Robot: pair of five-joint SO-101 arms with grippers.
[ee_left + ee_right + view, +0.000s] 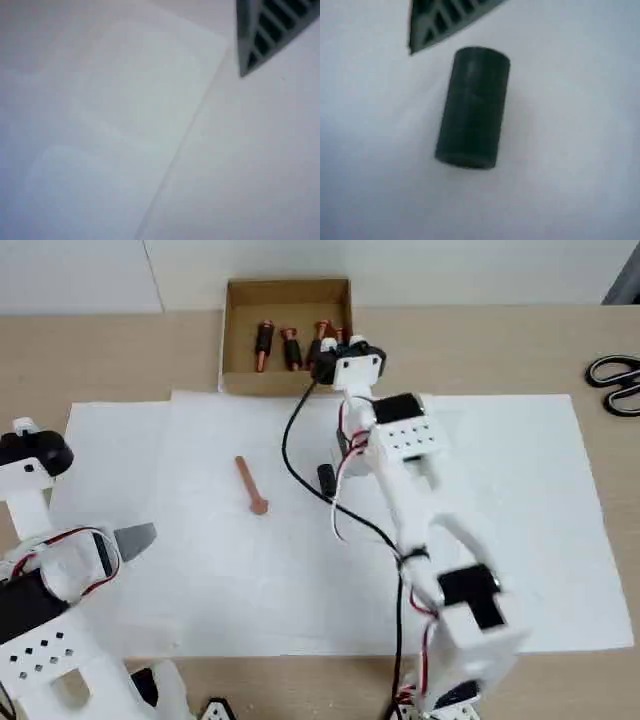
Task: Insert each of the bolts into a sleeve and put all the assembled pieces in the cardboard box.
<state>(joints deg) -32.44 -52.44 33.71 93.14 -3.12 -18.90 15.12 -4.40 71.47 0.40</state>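
Closest to the arm bases, the left gripper (133, 539) sits well off to the near left of the sleeve (471, 107), over the paper (200, 610). Can't tell if it's open or closed. The right gripper (452, 20) hangs right over the sleeve, and I can't tell its state either.

The sleeve's lying on its side on the paper, so I reckon this is the pick-up. Pinch it across the barrel mid-length, leave both ends free for the bolt (251, 485), and come down gently cos it'll roll.

The bolt lies loose a bit left of the sleeve with bare paper between, but the arm's black cable (286, 450) droops in there, so watch that. Beyond the sleeve is the cardboard box (229, 335) with assembled pieces (263, 345) inside, and its near wall is the edge to clear. Scissors (615, 380) are way off to the right, no bother.
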